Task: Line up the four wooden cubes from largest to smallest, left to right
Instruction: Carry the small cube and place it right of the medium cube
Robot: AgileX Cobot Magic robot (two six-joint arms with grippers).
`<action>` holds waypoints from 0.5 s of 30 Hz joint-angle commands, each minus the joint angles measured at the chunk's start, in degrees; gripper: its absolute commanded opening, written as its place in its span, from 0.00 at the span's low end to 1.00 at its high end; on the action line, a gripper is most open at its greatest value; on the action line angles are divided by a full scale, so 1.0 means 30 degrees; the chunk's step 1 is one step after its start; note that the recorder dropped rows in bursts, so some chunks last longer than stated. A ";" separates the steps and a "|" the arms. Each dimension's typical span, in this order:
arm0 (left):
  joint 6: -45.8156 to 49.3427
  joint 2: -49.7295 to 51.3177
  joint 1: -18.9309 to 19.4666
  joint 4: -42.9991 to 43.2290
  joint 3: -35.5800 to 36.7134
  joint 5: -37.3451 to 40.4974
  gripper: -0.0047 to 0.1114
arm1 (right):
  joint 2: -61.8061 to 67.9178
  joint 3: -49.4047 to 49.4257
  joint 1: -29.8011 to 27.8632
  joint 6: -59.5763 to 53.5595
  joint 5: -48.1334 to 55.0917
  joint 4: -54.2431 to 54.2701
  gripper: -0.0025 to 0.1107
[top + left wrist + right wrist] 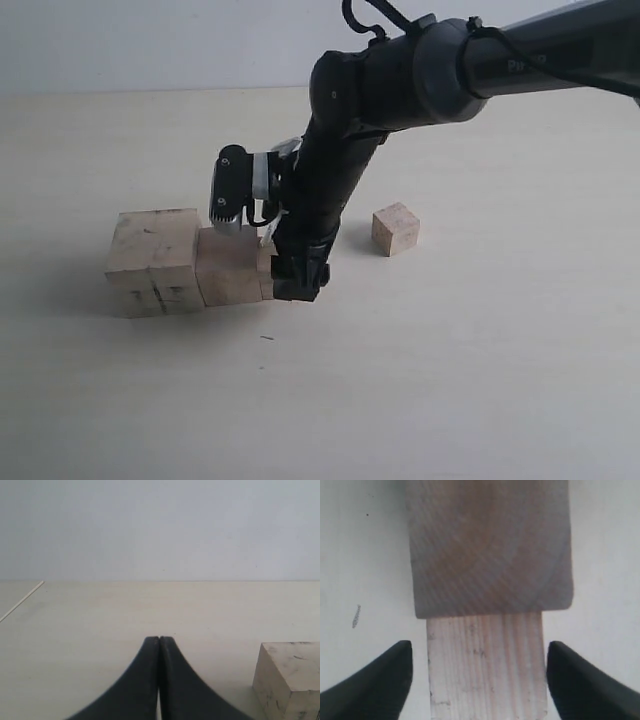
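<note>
Three wooden cubes stand side by side at the left of the exterior view. The scuffed largest cube (150,258) (290,680) comes first, then the second cube (228,266) (490,545). The third cube (265,262) (485,667) is mostly hidden behind my right gripper (298,278) (479,647). That gripper is open and straddles the third cube, with a small gap at each fingertip. The smallest cube (396,228) sits alone further right. My left gripper (159,640) is shut on nothing, high over the table beside the largest cube, and is out of the exterior view.
The pale table (450,380) stretches around the cubes. My right arm (400,80) reaches in from the upper right and crosses above the space between the row and the smallest cube. A small dark speck (267,338) lies in front of the row.
</note>
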 commanded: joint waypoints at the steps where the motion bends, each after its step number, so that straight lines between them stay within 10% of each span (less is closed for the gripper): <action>1: 0.0000 -0.0122 0.0058 0.0055 -0.0019 -0.0050 0.04 | -0.0813 -0.0056 0.0049 0.0051 0.0024 0.0229 0.82; 15: 0.0000 -0.0122 0.0058 0.0055 -0.0019 -0.0050 0.04 | -0.7640 -0.0056 -0.4994 2.0357 0.2674 -0.7779 0.88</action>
